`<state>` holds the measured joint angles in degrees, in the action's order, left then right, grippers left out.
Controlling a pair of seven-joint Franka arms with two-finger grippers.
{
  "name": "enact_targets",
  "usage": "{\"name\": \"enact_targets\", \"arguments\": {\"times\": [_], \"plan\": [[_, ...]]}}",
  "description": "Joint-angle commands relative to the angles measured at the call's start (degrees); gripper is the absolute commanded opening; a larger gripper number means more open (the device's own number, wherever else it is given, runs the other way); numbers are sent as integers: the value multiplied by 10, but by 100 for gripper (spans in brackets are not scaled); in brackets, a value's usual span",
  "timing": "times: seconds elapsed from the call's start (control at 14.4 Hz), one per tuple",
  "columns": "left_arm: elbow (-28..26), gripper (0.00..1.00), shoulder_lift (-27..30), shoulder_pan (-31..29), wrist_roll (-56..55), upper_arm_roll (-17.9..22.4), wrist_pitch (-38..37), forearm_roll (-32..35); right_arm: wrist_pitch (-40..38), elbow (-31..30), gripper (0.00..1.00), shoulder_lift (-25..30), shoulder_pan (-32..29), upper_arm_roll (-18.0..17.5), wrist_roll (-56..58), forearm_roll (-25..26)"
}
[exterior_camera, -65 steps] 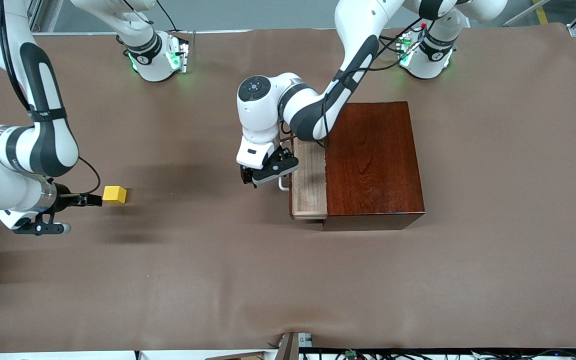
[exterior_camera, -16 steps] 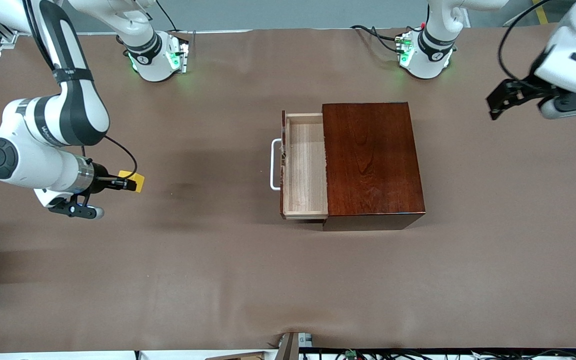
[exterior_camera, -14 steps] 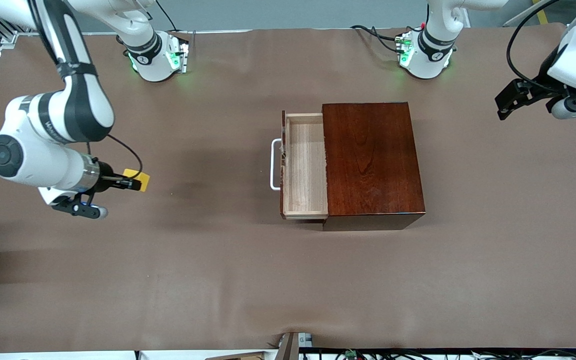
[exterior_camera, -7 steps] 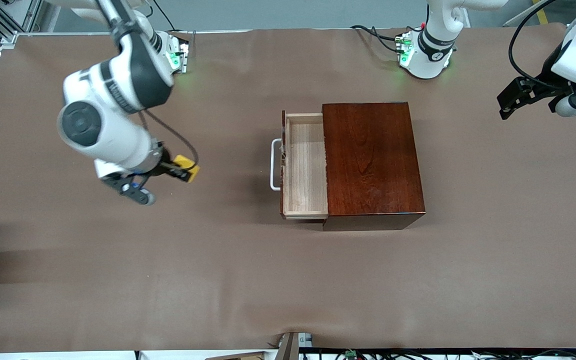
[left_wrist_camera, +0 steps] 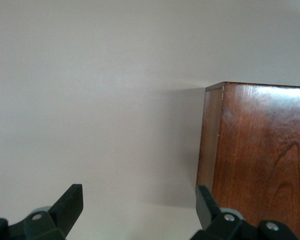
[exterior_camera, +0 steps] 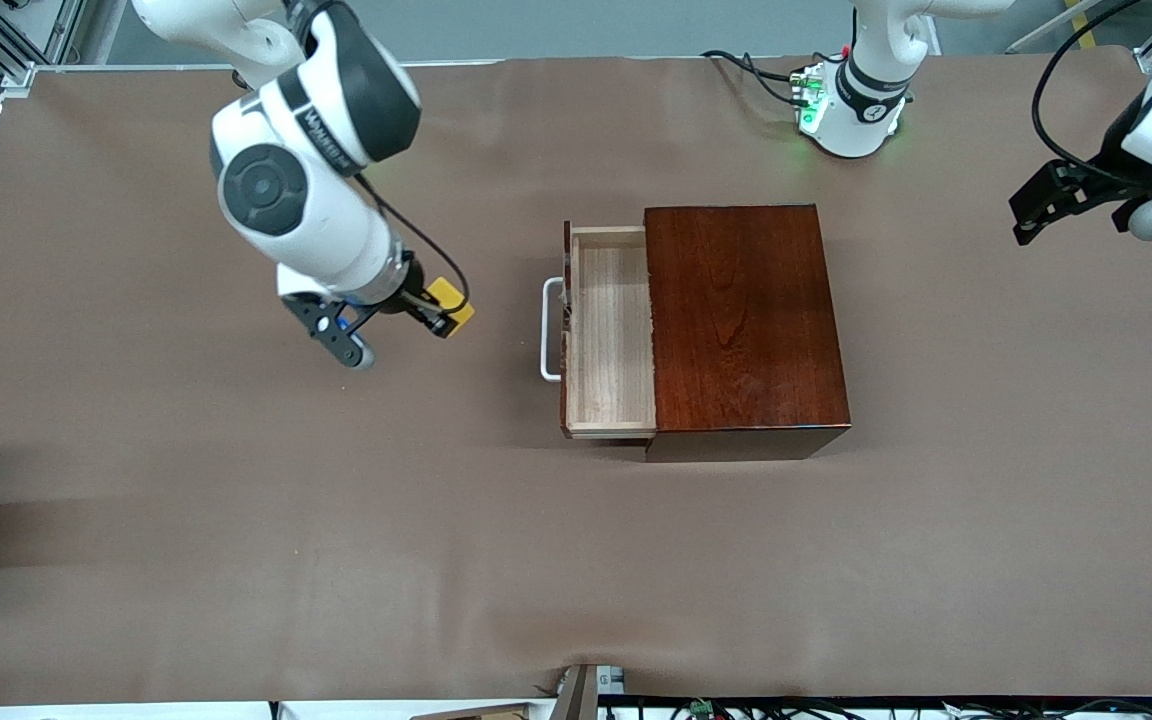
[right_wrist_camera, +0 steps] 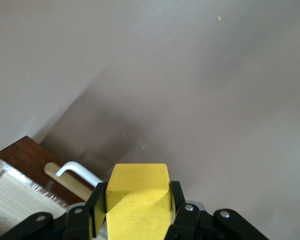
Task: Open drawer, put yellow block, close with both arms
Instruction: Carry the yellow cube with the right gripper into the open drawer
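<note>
The block (exterior_camera: 449,305) is a small, plain yellow cube with flat faces and sharp edges. Judge it light and rigid; it should not deform under grip, though its smooth faces may slip if the hold is off-centre. The right hand (exterior_camera: 434,314) is clenched on it across two parallel faces, one finger (right_wrist_camera: 176,201) flat on each side, which is the correct hold. You find the block in the air over the bare table (exterior_camera: 236,520), near the handle (exterior_camera: 548,330) and not yet over the drawer (exterior_camera: 614,335).

The drawer is pulled out of the box (exterior_camera: 744,325) and its light wood tray shows nothing inside. Judge the tray far wider than the block, so a low release anywhere inside should serve. Keep the hold square until the block is over the tray.

The left hand (exterior_camera: 1041,205) waits over the table at the left arm's end, well apart from the box. Its fingers (left_wrist_camera: 70,202) are spread and hold nothing.
</note>
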<state>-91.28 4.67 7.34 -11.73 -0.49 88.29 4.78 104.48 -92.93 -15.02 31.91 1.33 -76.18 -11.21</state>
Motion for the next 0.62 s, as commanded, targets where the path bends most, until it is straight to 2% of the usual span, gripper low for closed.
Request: {"name": "enact_targets", "arguments": {"times": [0.0, 0.21, 0.56], "plan": [[-5, 100, 1, -37, 15, -37, 2, -14, 1, 21, 0, -6, 42, 8, -133, -18], [-5, 100, 1, -36, 14, -38, 2, -32, 53, 28, 0, -34, 66, 8, -261, -20], [-5, 100, 1, -38, 14, -38, 2, -49, 55, 77, 0, -102, 94, 8, -381, -18]]}}
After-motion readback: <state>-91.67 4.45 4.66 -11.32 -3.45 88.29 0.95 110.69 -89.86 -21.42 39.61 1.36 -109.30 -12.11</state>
